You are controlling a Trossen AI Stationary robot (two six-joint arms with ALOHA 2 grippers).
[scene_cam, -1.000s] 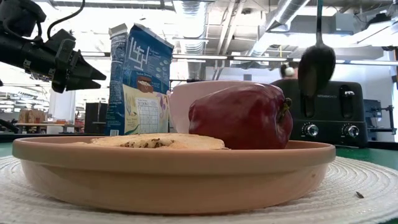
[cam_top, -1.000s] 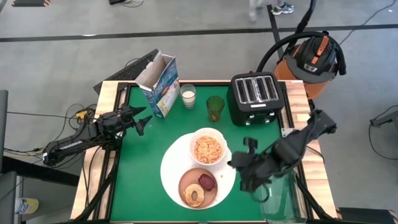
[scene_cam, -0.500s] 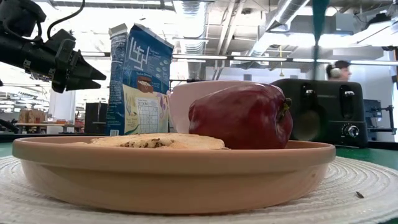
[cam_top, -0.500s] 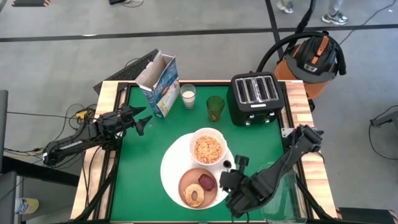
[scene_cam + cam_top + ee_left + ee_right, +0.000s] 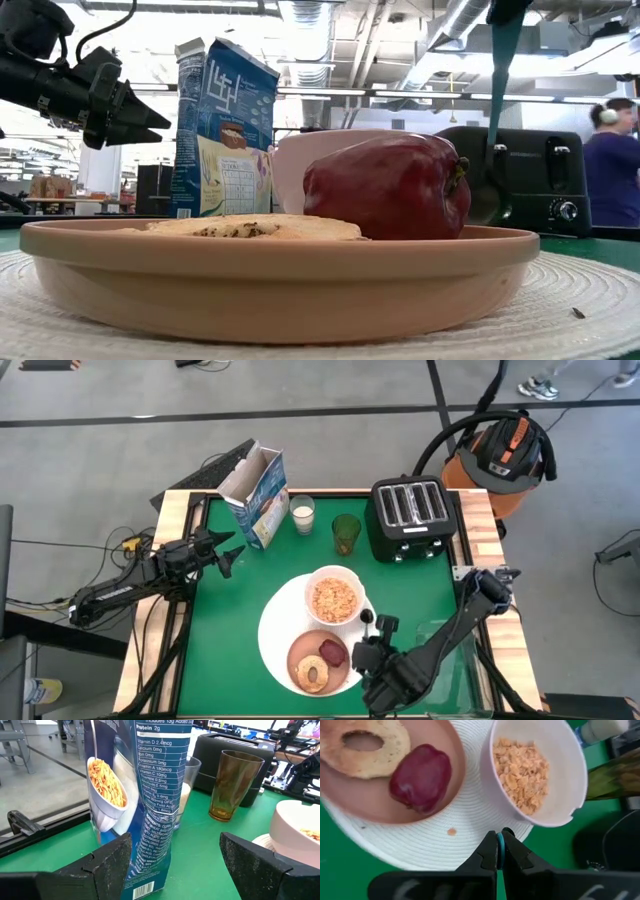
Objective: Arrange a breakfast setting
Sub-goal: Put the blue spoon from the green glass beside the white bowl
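The large white plate (image 5: 272, 628) carries the white bowl (image 5: 335, 598) of cereal and the salmon-pink plate (image 5: 303, 656) with the bagel (image 5: 312, 674) and the dark-red item (image 5: 333, 653). The blue cereal box (image 5: 258, 495) stands at the far left. My right gripper (image 5: 374, 638) is shut on a teal-handled spoon (image 5: 497, 110) at the white plate's right rim, beside the bowl. My left gripper (image 5: 228, 556) is open and empty near the box (image 5: 150, 795). My right gripper pinches the spoon's teal handle (image 5: 499, 851) between its two fingertips, coming from above and pointing down. The spoon hangs upright below the fingers, its bowl end (image 5: 490, 195) low beside the white bowl. Whether it touches the plate I cannot tell.
A black toaster (image 5: 410, 518) stands at the far right. A glass of milk (image 5: 302, 514) and a green tumbler (image 5: 346, 532) stand between box and toaster. A clear tray (image 5: 455, 675) lies at the near right under my right arm. A person shows beyond the table (image 5: 612, 160).
My right gripper has gone toward the table's left and near edge, from beside the tray to the white plate's right rim, and down. The spoon has come down with it, still upright, from above the toaster's top to beside the bowl.
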